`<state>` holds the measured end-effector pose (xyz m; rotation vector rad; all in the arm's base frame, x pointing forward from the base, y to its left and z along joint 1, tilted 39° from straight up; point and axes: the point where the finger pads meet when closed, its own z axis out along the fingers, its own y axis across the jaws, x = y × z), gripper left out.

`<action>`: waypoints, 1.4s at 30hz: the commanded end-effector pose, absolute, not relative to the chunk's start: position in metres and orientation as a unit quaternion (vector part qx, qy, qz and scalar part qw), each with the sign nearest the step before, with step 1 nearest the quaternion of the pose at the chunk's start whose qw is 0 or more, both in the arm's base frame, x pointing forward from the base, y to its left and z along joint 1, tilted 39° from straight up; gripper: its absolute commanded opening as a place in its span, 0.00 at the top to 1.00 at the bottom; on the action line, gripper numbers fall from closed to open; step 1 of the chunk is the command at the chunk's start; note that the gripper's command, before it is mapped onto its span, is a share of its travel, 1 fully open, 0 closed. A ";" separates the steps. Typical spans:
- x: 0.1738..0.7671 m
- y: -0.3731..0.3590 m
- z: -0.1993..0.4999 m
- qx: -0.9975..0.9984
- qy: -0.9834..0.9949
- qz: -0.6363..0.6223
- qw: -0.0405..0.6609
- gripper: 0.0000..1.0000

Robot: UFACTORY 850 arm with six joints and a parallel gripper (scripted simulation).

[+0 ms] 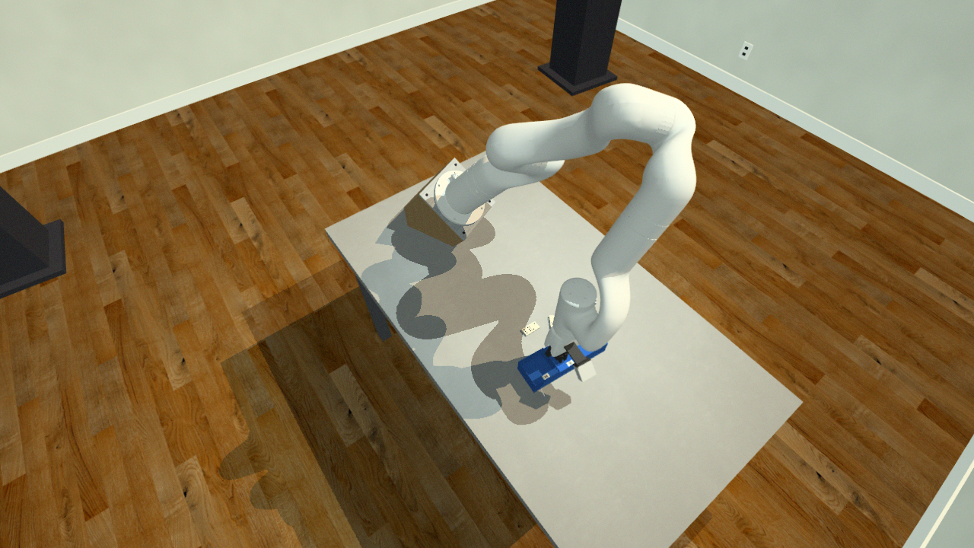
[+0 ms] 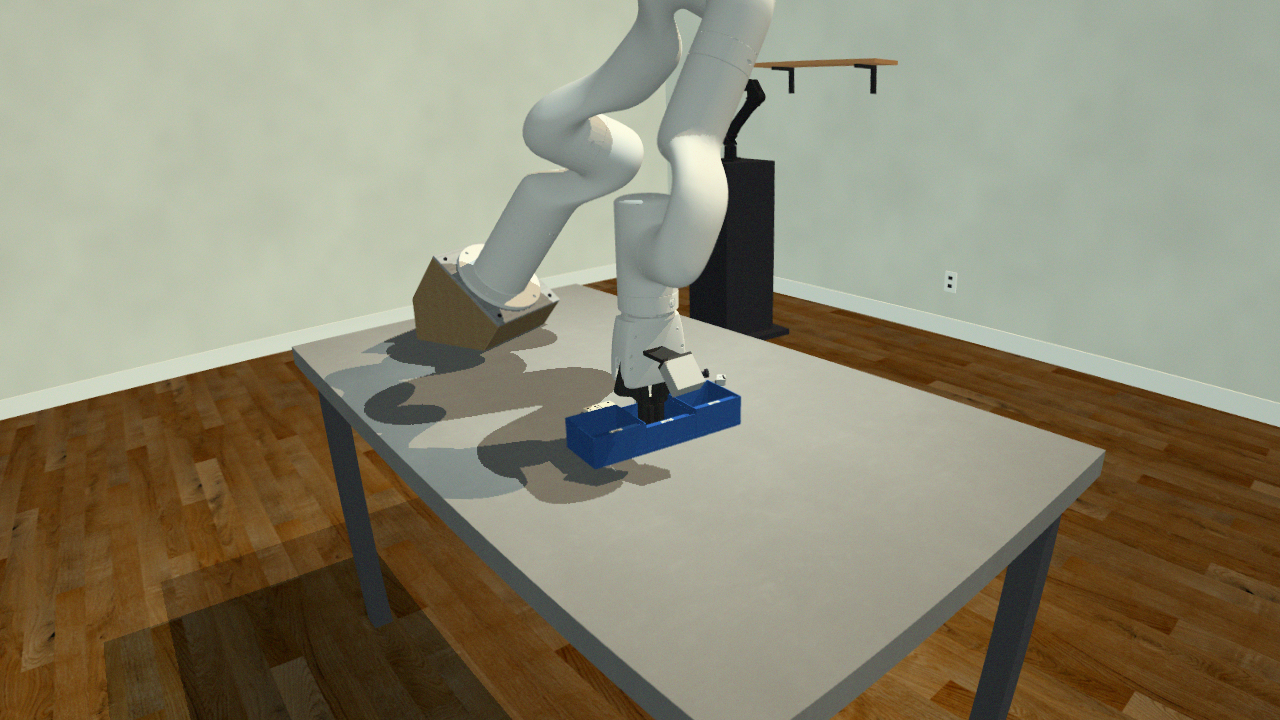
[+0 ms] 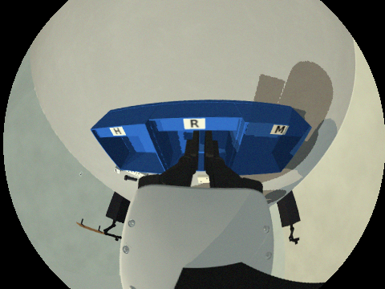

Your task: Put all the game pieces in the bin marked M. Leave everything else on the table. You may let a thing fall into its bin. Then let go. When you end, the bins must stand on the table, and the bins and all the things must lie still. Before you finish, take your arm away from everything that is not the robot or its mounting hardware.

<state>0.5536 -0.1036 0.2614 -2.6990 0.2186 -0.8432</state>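
Note:
A blue tray of three bins (image 1: 559, 365) stands on the table, labelled H (image 3: 118, 131), R (image 3: 194, 124) and M (image 3: 278, 130) in the wrist view. My gripper (image 3: 201, 138) points straight down with its fingertips low inside the middle bin R, as also shown in the exterior view (image 2: 651, 413). The fingers are shut and I see nothing between them. A white domino (image 1: 529, 329) lies on the table behind the tray, on the arm's side. A second small white piece (image 1: 549, 320) lies next to it, partly hidden by my wrist.
A small dark bolt (image 2: 707, 374) lies on the table just behind the tray's H end. The arm's base (image 1: 446, 208) stands at the far corner of the table. The table edge is close on the tray's H side.

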 end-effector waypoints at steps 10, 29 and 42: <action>0.551 -0.105 0.266 -0.940 0.076 -0.295 0.152 0.93; 0.538 -0.111 0.284 -0.940 0.076 -0.295 0.152 0.93; 0.520 -0.118 0.308 -0.940 0.076 -0.295 0.152 0.93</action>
